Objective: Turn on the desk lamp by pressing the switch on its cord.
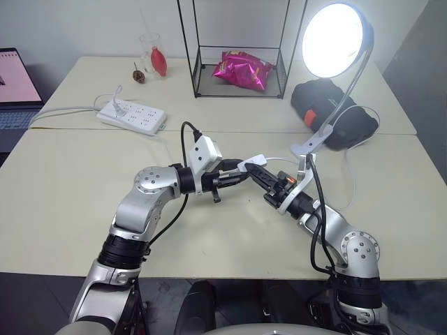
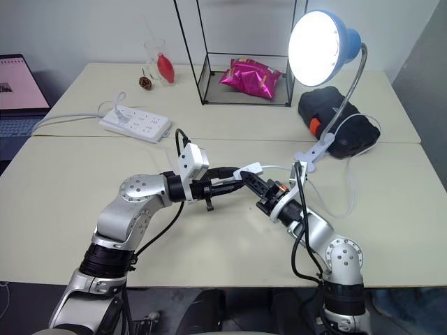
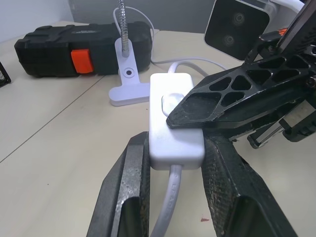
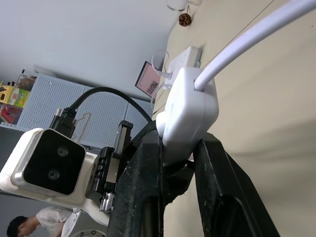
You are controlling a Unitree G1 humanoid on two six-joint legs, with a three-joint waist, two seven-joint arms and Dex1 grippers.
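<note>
The switch is held up off the desk, in front of the desk lamp's white clip base, and everything else arranges itself around it. The left claw pinches the switch by its long sides, one black finger on each flank, which leaves the rocker face bare and keeps the small body from sliding away under a push. The cord runs out between those fingers at one end and curves off toward the clip base at the other, so the slack hangs free rather than pulling on the grip.

The right claw comes in from the opposite side of the switch, pressed together on it: one fingertip lies flat over the rocker, the other backs the underside, so the squeeze goes into the rocker and not into the air. Holding with one arm and pressing with the other looks like the reason for this crossed pose.

Behind the switch, the desk lamp rises on its gooseneck from the clip base, and its shade glows bright white, so the press appears to have done its work. The power strip lies well away from the switch, toward the desk's far left.
</note>
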